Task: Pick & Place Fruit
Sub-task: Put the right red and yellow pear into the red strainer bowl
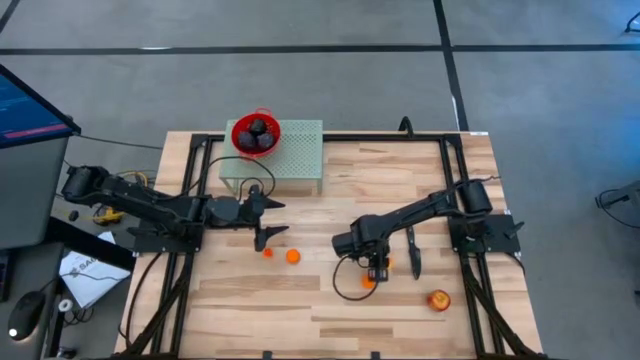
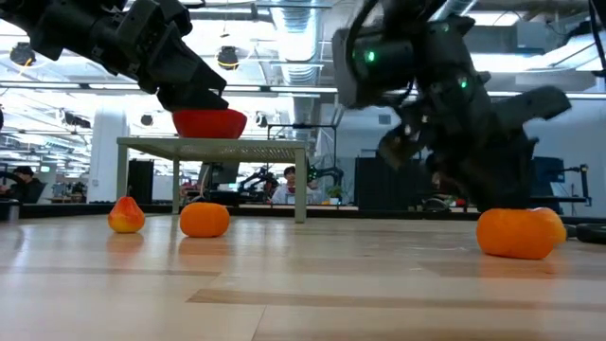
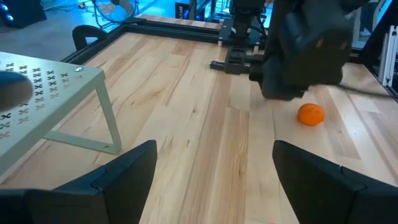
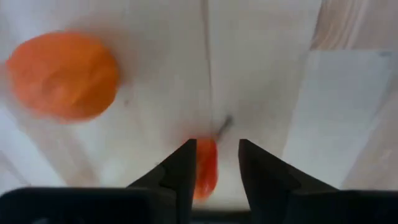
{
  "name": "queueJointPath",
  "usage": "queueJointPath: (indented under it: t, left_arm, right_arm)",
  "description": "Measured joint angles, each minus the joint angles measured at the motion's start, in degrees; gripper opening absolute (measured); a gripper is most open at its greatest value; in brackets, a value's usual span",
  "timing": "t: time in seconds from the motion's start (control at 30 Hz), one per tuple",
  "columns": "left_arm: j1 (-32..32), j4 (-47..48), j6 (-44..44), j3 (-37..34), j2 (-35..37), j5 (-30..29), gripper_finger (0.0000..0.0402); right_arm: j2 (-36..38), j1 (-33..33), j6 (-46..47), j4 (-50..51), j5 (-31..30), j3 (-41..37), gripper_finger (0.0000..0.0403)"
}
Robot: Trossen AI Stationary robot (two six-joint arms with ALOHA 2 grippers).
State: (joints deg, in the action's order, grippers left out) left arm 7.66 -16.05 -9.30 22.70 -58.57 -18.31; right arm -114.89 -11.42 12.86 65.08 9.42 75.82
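- Red-yellow apple-like fruit (image 1: 438, 299) is lying on the wooden table (image 1: 300, 310), the piece farthest from the green perforated stand (image 1: 290, 150), well out toward the right arm's side.
- Right gripper (image 4: 217, 146) is pointing down at the tabletop, well apart from the stand. Its fingers are standing slightly parted, clamped on nothing.
- Small orange piece (image 4: 207, 165) is sitting on the wood at those fingertips, partly behind one finger and partly in the gap. Whether a finger is touching it, cannot tell.
- Bigger orange piece (image 4: 62, 74) is lying just beside that gripper, loose on the table.
- Slim black knife (image 1: 413, 250) is lying flat near the right gripper, on its side away from the stand.
- Two more orange pieces (image 1: 292, 256) are resting side by side in the open, nearer the stand than the right gripper is.
- Left gripper (image 1: 278, 220) is hovering just in front of the stand, between it and the two orange pieces, fingers spread wide and holding nothing.
- Red bowl (image 1: 240, 127) is sitting on top of the stand at one corner.
- Dark purple plum-like balls (image 1: 258, 128) are lying inside the bowl.
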Motion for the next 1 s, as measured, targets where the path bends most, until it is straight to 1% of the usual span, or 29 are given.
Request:
queueJointPath:
  t: [0.1,0.33,0.47,0.6,0.7,0.87,1.0]
  left_arm:
    - [0.0,0.0,0.0,0.0,0.0,0.0,0.0314]
    - [0.0,0.0,0.0,0.0,0.0,-0.2,0.0314]
    - [0.0,0.0,0.0,0.0,0.0,-0.2,0.0314]
    - [0.0,-0.1,0.0,0.0,0.0,-0.2,0.0314]
    - [0.0,-0.1,0.0,0.0,0.0,-0.2,0.0314]
    - [0.0,-0.1,0.0,0.0,0.0,-0.1,0.0314]
    - [0.0,0.0,0.0,0.0,0.0,-0.1,0.0314]
  right_arm:
    - [-1.2,0.1,1.3,0.0,1.2,0.0,0.0097]
    - [-2.6,1.0,6.2,0.6,1.5,0.2,0.0079]
    - [-1.0,1.6,9.0,0.7,1.4,0.6,0.0075]
    - [2.6,2.1,12.5,0.9,1.6,0.8,0.0077]
    - [4.2,3.0,14.0,2.5,1.7,0.8,0.0093]
    - [3.8,5.2,12.7,6.3,2.0,0.6,0.0152]
    - [3.0,6.0,10.1,6.1,2.4,-2.1,0.019]
